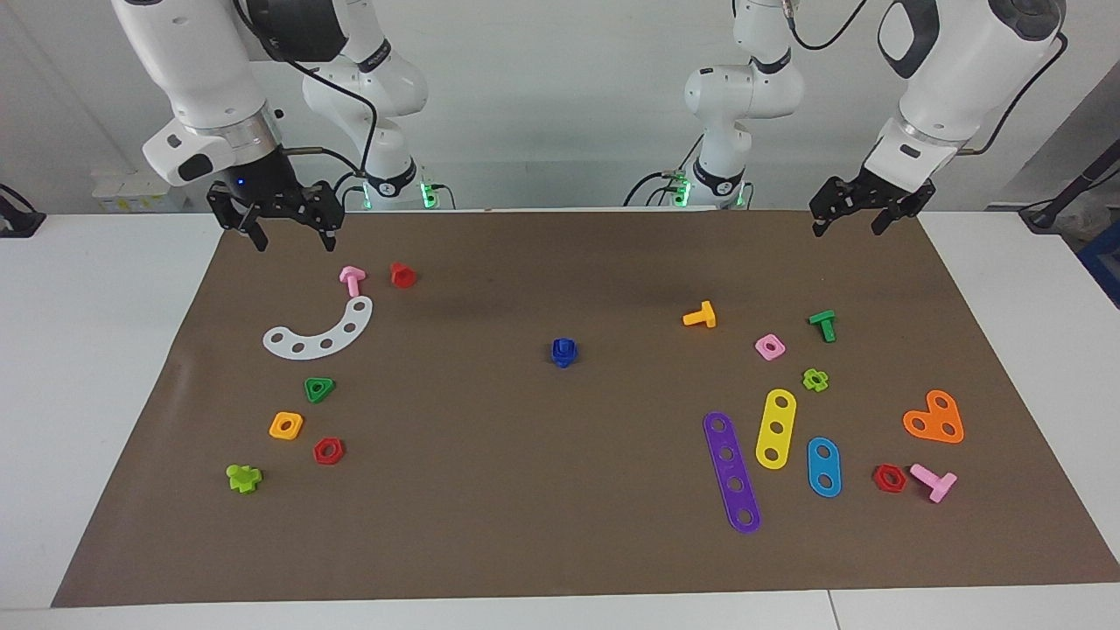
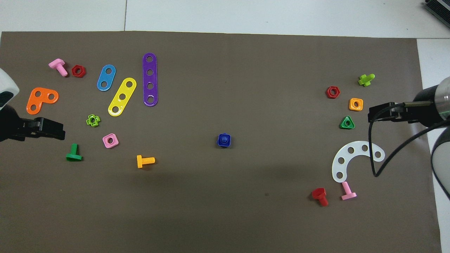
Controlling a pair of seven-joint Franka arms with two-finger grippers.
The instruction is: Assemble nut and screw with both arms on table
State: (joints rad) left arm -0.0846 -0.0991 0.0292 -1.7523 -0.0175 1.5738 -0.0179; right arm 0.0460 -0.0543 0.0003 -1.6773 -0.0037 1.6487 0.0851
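Note:
The blue nut point(image 1: 564, 349) and the blue screw point(image 1: 564, 359) stand joined as one small blue piece at the middle of the brown mat point(image 1: 560, 525) on the white table point(image 1: 87, 350). In the overhead view the square nut point(image 2: 224, 140) lies on top, with the screw's round shaft end point(image 2: 224, 140) in its hole; the screw's head is hidden. My left gripper point(image 1: 849, 226) is open and empty, raised over the middle of the mat's edge at the left arm's end. My right gripper point(image 1: 294, 238) is open and empty, raised over the middle of the mat's edge at the right arm's end.
At the right arm's end lie a white curved strip point(image 1: 319, 331), pink and red bolts, a green triangular nut point(image 1: 319, 388) and an orange square nut point(image 1: 286, 425). At the left arm's end lie an orange bolt point(image 1: 700, 315), a pink nut point(image 1: 769, 346) and coloured strips.

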